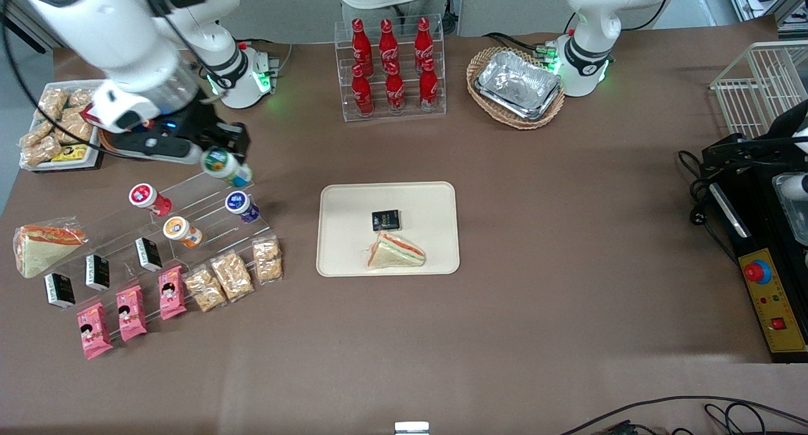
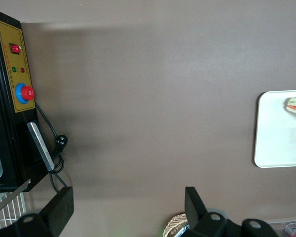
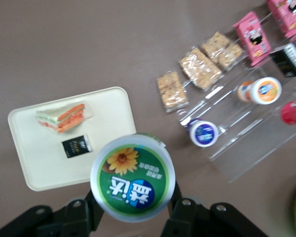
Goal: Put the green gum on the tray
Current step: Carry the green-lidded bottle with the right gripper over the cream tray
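The green gum (image 1: 226, 165) is off the clear stepped display rack (image 1: 189, 198) and in the air, clamped between the jaws of the right arm's gripper (image 1: 228, 149). In the wrist view the gum (image 3: 133, 183) fills the foreground lid-on, with the gripper (image 3: 133, 205) closed against its body, a black finger (image 3: 183, 210) showing on either side. In the front view the canister hangs tilted well above the rack's highest step, above the blue-purple canister (image 1: 241, 206) and above the orange-lidded canister (image 1: 182, 231) and red-lidded canister (image 1: 149, 199) that stand on lower steps.

The cream tray (image 1: 341, 201) lies on the brown worktop (image 1: 568, 233) toward the parked arm's end from the rack, well apart from the gripper. It already carries a wrapped sandwich (image 1: 396, 252) and a small black packet (image 1: 386, 220), the sandwich nearer the front camera.

By my reading the pick is done and the carry is the step in hand. The next move calls for a sideways travel toward the tray at a height that keeps the gum clear of the rack's edge and the low rim, then a descent over a bare patch. The strip of tray farthest from the front camera, or the end nearest the rack, looks free. The tilt should be levelled so the gum can stand rather than roll, and release should come only once it rests on the tray.
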`<state>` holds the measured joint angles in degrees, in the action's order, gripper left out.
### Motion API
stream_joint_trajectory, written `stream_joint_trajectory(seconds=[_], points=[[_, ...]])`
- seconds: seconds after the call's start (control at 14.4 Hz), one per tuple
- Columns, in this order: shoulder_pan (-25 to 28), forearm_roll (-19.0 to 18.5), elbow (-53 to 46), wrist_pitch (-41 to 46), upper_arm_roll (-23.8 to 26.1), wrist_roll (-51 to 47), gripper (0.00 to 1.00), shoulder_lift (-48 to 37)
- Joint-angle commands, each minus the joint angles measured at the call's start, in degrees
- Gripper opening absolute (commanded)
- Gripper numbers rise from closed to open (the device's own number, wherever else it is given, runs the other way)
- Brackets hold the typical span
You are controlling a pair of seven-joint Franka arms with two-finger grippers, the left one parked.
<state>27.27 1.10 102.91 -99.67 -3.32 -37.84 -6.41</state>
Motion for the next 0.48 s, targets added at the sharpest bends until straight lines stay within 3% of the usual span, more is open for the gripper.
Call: stream_joint_trajectory(seconds=[0.0, 0.42], points=[[4.45, 0.75, 3.32, -6.64, -0.81, -8.63, 0.13, 2.9], [9.03, 0.05, 25.12, -33.53, -0.81, -17.79, 0.13, 4.12]])
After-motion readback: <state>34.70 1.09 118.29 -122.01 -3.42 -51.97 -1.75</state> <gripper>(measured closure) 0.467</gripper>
